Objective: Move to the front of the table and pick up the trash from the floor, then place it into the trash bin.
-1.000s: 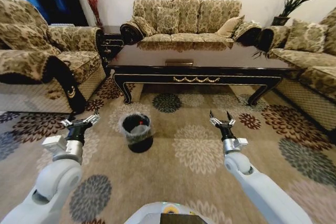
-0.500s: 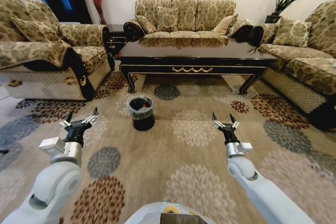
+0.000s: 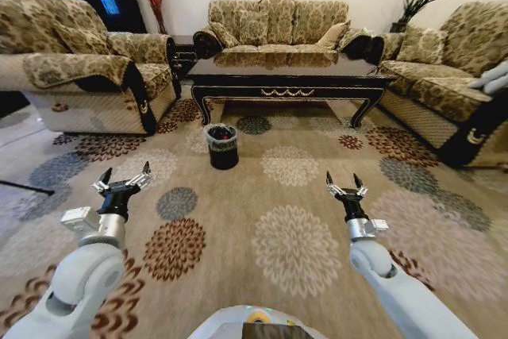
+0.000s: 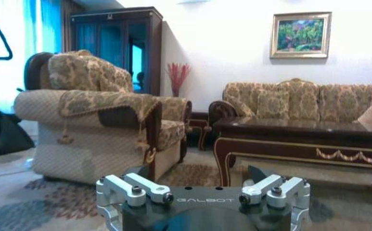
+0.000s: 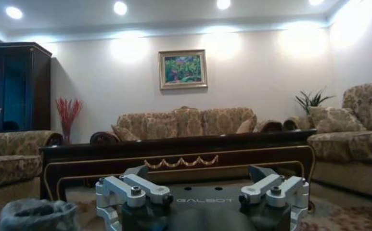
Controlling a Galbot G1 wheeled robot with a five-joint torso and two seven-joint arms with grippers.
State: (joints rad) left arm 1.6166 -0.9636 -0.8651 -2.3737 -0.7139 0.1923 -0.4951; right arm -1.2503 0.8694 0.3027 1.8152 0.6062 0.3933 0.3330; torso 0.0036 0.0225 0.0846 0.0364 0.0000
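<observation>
The dark glossy table (image 3: 286, 85) stands far ahead in the head view, with the sofas behind it. The black trash bin (image 3: 223, 146), lined with a grey bag, sits on the flower-patterned floor (image 3: 294, 244) in front of the table's left end. A small red bit of trash (image 3: 226, 138) shows inside the bin; anything else in it is hidden. My left gripper (image 3: 125, 178) and right gripper (image 3: 344, 186) hover open and empty over the carpet, well short of the bin. The wrist views face the table (image 4: 301, 139) (image 5: 173, 161), and the bin (image 5: 35, 214) also shows in the right one.
A patterned armchair (image 3: 87, 77) stands on the left, a sofa (image 3: 274, 25) behind the table and another sofa (image 3: 452, 77) on the right. A wide stretch of carpet lies between me and the bin. A dark cabinet (image 4: 115, 48) stands in the left corner.
The whole head view has shifted: the camera has backed away, so the table and bin look smaller and farther. Both arms keep the same pose, grippers still open.
</observation>
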